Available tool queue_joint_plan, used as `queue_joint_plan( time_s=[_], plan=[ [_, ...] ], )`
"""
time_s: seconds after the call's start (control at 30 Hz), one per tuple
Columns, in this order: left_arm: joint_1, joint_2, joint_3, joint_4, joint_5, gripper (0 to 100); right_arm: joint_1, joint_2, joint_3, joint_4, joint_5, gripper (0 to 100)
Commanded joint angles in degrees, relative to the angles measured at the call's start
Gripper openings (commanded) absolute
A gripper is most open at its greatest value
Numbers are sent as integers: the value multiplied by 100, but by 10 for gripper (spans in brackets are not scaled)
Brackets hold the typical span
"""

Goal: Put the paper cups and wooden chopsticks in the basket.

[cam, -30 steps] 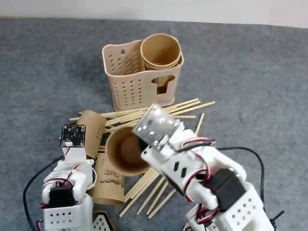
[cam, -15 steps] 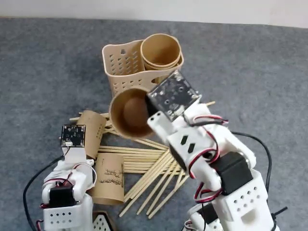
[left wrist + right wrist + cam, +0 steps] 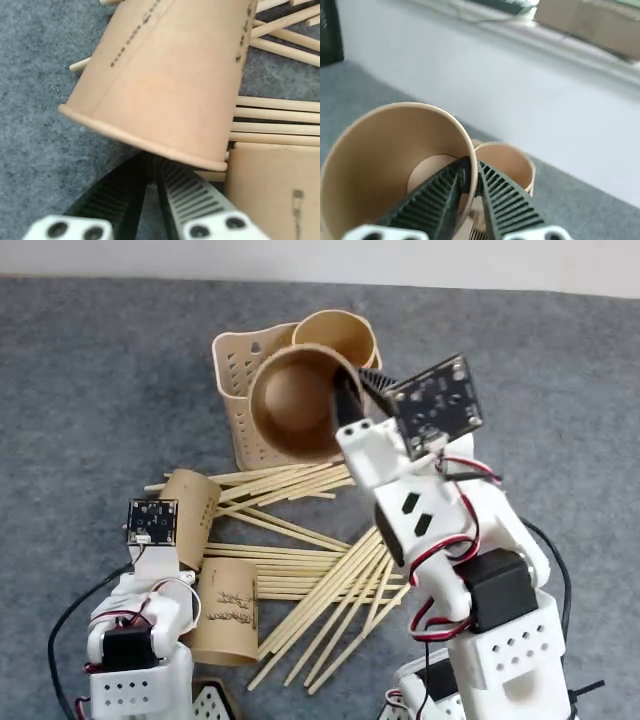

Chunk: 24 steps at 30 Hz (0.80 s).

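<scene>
Grey carpet, and the job looks under halfway.
Left gripper sits pinched shut and empty, two lying cups right at its tips. Chopsticks lie scattered beyond (none binned yet). Right gripper clamps the held cup by its rim, basket just beneath, stacked cups already inside.
</scene>
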<state>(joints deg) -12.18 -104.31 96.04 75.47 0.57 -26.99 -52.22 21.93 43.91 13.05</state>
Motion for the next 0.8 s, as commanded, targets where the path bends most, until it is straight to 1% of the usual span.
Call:
queue_joint_plan(
  time_s=[0.0,0.1,0.2,0.43,0.6,0.77],
  plan=[
    [92,-31,110,26,-26,7,198,13,-277,-541,-141,6],
    [92,-31,110,26,-26,7,321,75,-268,-752,-158,6],
    [92,-31,110,26,-26,7,470,321,-295,-945,-334,6],
    [92,-31,110,26,-26,7,769,1305,-303,-1692,-387,6],
    [92,-31,110,26,-26,7,1121,1815,-321,-1780,-818,6],
    [92,-31,110,26,-26,7,1209,2105,-330,-1921,-862,6]
  ],
)
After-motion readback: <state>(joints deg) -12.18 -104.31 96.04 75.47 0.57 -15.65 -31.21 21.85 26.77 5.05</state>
